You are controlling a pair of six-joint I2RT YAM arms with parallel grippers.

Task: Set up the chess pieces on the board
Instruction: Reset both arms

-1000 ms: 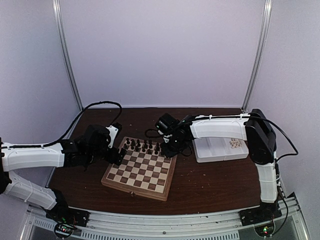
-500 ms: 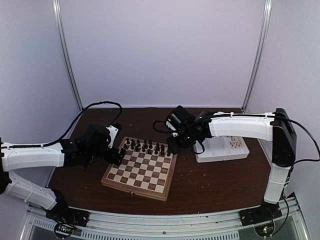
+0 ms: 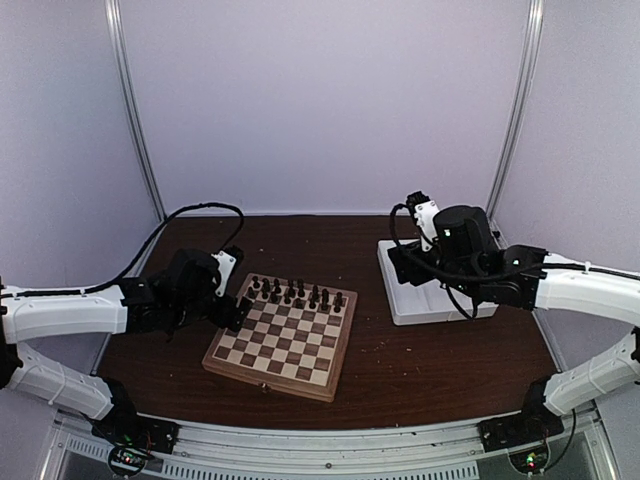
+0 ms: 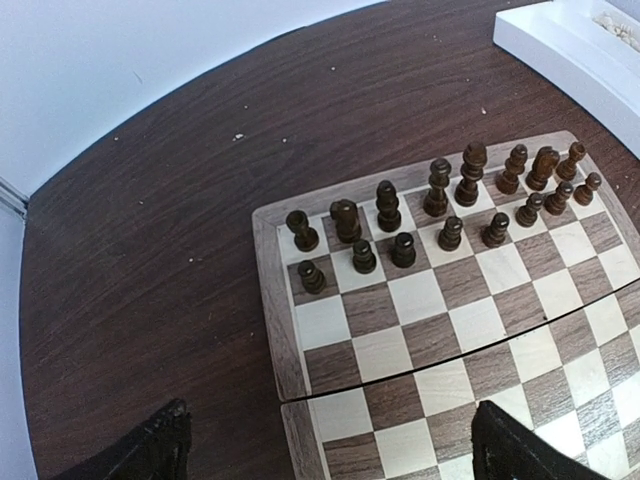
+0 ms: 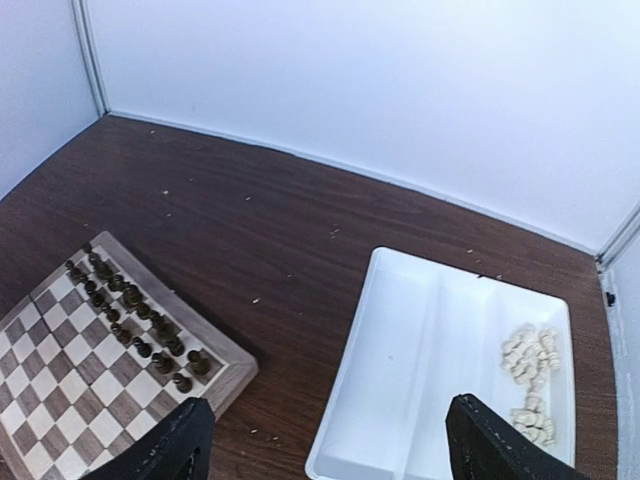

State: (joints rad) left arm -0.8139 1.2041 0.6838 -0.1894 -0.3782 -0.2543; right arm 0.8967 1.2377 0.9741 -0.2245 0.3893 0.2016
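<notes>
The board (image 3: 285,340) lies in the middle of the table, with dark chess pieces (image 3: 295,293) standing in its two far rows. My left gripper (image 3: 237,310) hovers open over the board's left edge, nothing between its fingers (image 4: 160,448). In the left wrist view the dark pieces (image 4: 440,195) stand ahead of the gripper (image 4: 335,452). My right gripper (image 3: 408,262) hangs open and empty above the white tray (image 3: 400,300). In the right wrist view pale cream pieces (image 5: 530,365) lie heaped in the tray's right compartment, beyond the gripper (image 5: 340,445).
The white tray (image 5: 400,400) sits right of the board (image 5: 232,372), a strip of brown table between them. Its left compartments hold nothing. White walls close in the table at the back and sides. A black cable (image 3: 200,210) loops behind the left arm.
My right arm has swung from the board's far right corner back over the tray, and its gripper has opened. A dark piece now stands at that corner. The left arm has not moved.
</notes>
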